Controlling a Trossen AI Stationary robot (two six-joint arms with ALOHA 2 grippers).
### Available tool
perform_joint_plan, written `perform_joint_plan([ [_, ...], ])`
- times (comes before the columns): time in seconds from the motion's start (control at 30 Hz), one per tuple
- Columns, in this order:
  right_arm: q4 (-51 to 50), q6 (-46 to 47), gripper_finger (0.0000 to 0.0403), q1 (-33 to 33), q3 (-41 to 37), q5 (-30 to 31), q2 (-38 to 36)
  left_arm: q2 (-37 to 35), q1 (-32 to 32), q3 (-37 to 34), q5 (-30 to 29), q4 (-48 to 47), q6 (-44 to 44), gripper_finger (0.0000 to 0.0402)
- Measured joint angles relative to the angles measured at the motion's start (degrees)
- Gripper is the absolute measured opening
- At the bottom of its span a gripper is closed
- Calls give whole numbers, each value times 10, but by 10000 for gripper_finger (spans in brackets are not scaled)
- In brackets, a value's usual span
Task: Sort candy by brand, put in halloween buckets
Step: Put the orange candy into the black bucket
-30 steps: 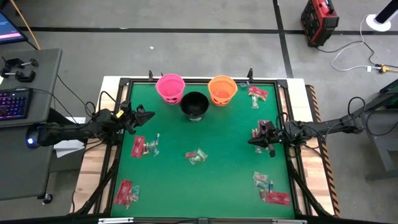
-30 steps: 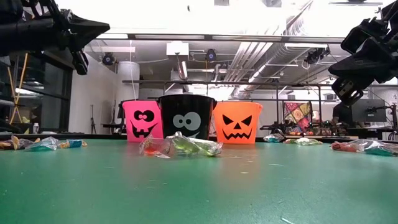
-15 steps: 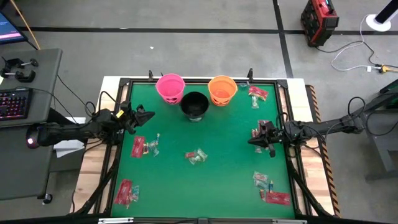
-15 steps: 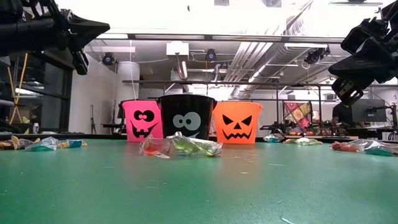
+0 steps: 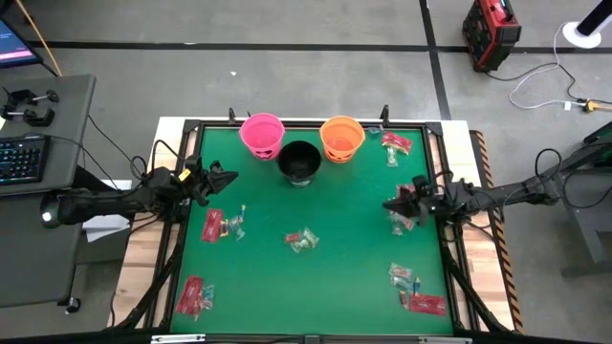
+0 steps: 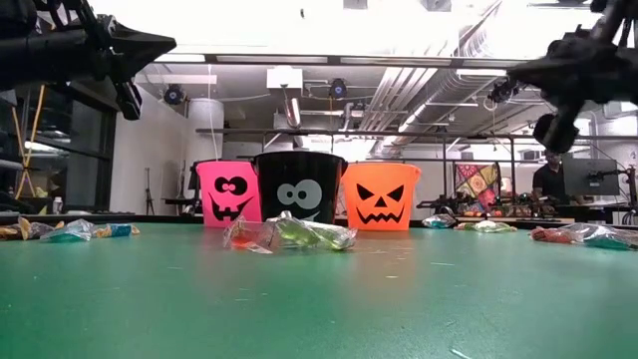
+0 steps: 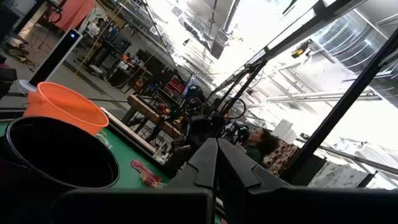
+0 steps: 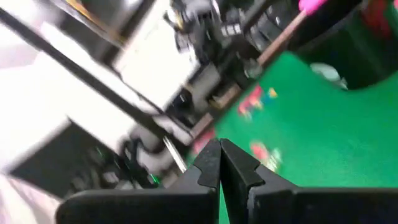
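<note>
We saw both grippers closed and empty: the left gripper [image 5: 229, 177] left of the black bucket [image 5: 299, 161], the right gripper [image 5: 389, 205] right of it, candy [image 5: 302, 240] scattered nearby.

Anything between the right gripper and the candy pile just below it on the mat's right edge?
Nothing visible. The right gripper, shut and empty, hangs above the mat beside the candy pile. The buckets stand far off at the back edge.
</note>
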Motion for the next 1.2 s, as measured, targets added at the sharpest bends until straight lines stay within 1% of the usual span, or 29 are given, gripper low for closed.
perform_joint_plan([
  [0.1, 78, -5, 4, 0, 5, 15, 14, 0, 0, 0, 0, -2, 0, 0],
  [0.17, 69, -32, 14, 0, 37, 28, 35, 0, 0, 0, 0, -3, 0, 0],
  [0.2, 43, -48, 23, 0, 62, 35, 52, 0, 0, 0, 0, -6, 0, 0],
  [0.27, -45, -81, 48, -3, 125, 39, 95, 0, 0, 0, 0, -10, 0, 0],
  [0.37, -220, -126, 98, -14, 233, 45, 184, 0, 0, 0, 0, -12, 0, 0],
  [0.5, -454, -140, 171, -35, 367, 95, 319, 0, 0, 0, 0, -13, 0, 0],
  [0.57, -558, -114, 201, -49, 416, 98, 383, 0, 0, 0, 0, -13, 0, 0],
  [0.67, -687, 9, 228, -74, 469, 84, 473, 0, 0, 0, 0, -13, 0, 0],
  [0.77, -779, 108, 233, -94, 488, 49, 544, 0, 0, 0, 0, -13, 0, 0],
  [0.9, -836, 197, 230, -106, 474, 36, 606, 0, 0, 0, 0, -13, 0, 0],
  [1.0, -828, 221, 227, -123, 446, 3, 626, 0, 0, 0, 0, -13, 0, 0],
  [1.07, -799, 221, 227, -133, 423, -21, 629, 0, 0, 0, 0, -13, 0, 0],
  [1.2, -732, 220, 227, -153, 392, -32, 630, 0, 0, 0, 0, -13, 0, 0],
])
